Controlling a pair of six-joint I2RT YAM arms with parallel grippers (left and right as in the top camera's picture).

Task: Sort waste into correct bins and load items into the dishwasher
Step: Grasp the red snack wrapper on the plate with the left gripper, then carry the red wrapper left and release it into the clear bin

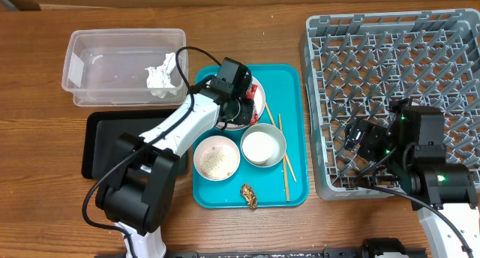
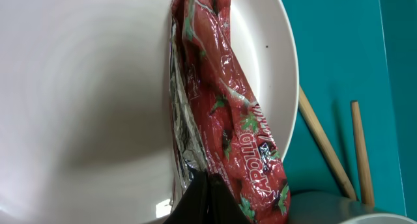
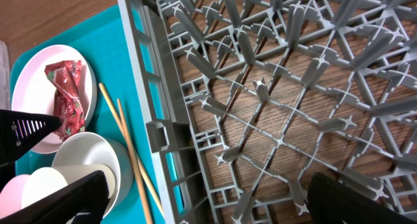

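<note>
Tub, trays, rack, L to R
Clear tub (image 1: 112, 74) holds white napkin (image 1: 161, 74); black tray (image 1: 97, 130) partly hid by arm. L pincer (image 2: 199, 201) closed on red wrapper (image 2: 221, 107) on plate (image 2: 85, 87), teal tray (image 1: 292, 100); tips in view. R pincer (image 1: 358, 140) wide open, empty, over dish rack (image 1: 390, 55).

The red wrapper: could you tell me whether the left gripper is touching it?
Touching. The left wrist view shows the left gripper shut on the lower end of the red wrapper.

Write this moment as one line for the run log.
left gripper: shut on red wrapper, on white plate | right gripper: open, over dish rack
</note>
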